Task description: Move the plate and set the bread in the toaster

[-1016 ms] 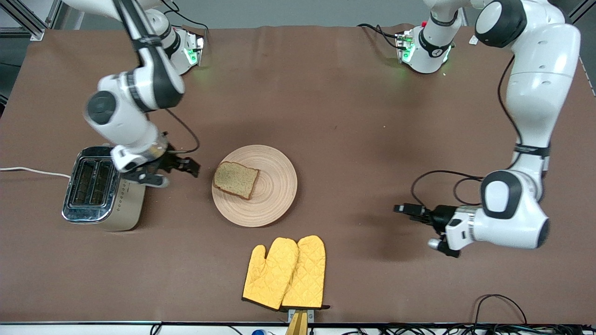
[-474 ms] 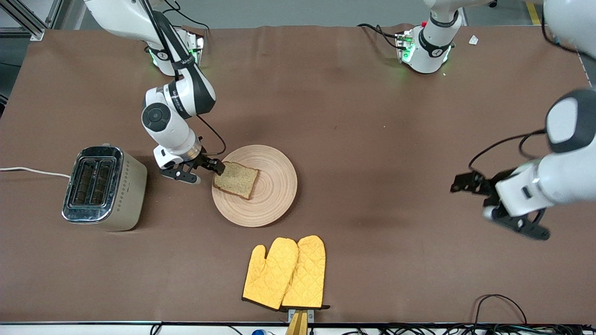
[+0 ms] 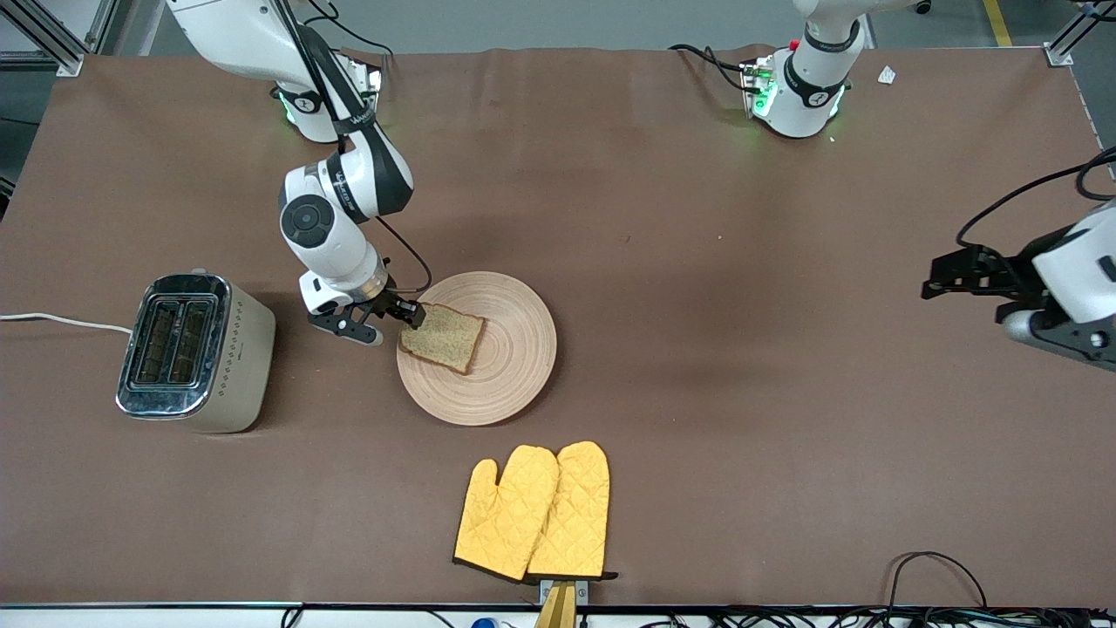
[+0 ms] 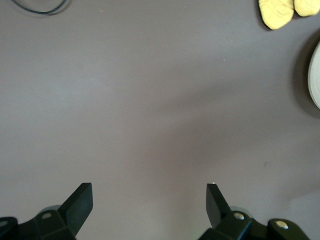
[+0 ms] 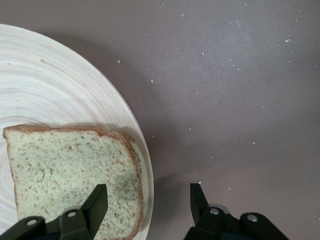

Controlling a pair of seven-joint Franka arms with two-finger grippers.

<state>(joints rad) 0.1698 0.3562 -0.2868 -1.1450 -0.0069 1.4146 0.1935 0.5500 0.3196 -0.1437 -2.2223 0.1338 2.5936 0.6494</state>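
Note:
The round wooden plate (image 3: 506,366) lies mid-table with the slice of bread (image 3: 443,337) on its toaster-side part. The cream toaster (image 3: 193,352) stands at the right arm's end, slots up. My right gripper (image 3: 392,324) is open and low at the plate's rim by the bread's edge. In the right wrist view my right gripper (image 5: 146,197) straddles the bread's crust edge. One finger is over the bread (image 5: 70,170), the other over the table beside the plate (image 5: 60,90). My left gripper (image 3: 942,275) is open and empty over bare table at the left arm's end, as the left wrist view (image 4: 149,195) also shows.
A pair of yellow oven mitts (image 3: 534,510) lies nearer the front camera than the plate. The toaster's white cord (image 3: 61,321) runs off the table's end. The left wrist view shows the mitts (image 4: 285,10) and a sliver of the plate's rim (image 4: 315,75).
My right gripper moved from beside the toaster to the plate's rim at the bread. My left arm swung away from the plate toward its own end of the table.

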